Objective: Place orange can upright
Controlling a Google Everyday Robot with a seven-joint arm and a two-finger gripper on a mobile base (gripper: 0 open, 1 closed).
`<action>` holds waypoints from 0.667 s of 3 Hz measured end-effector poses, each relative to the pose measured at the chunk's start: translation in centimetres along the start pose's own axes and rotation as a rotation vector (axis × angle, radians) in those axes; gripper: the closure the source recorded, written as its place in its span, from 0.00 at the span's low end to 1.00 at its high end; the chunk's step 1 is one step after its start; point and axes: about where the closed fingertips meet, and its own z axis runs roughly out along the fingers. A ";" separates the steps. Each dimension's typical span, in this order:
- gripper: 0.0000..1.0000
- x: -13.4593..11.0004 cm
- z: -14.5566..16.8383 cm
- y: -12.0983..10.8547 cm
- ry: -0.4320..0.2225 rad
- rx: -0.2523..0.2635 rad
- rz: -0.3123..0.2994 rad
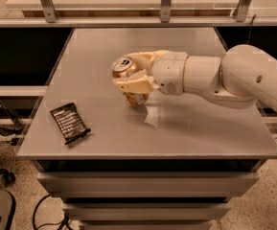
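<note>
The orange can (124, 67) is a shiny copper-orange drink can with a silver pull-tab top. It is held tilted near the middle of the grey table (200, 128), its top facing up and to the left, its lower end close to the surface. My gripper (132, 76) comes in from the right on a white arm and is shut on the can, with cream fingers (131, 84) around its body. Most of the can's side is hidden by the fingers.
A flat black snack packet (69, 122) lies near the table's front left corner. A railing with metal posts (166, 3) runs along the far side. Drawers sit under the table top. Cables lie on the floor at the left.
</note>
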 end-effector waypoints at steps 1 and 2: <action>1.00 -0.2 0.1 -0.2 -0.035 0.009 -0.010; 1.00 -0.2 0.2 -0.2 -0.066 0.023 -0.008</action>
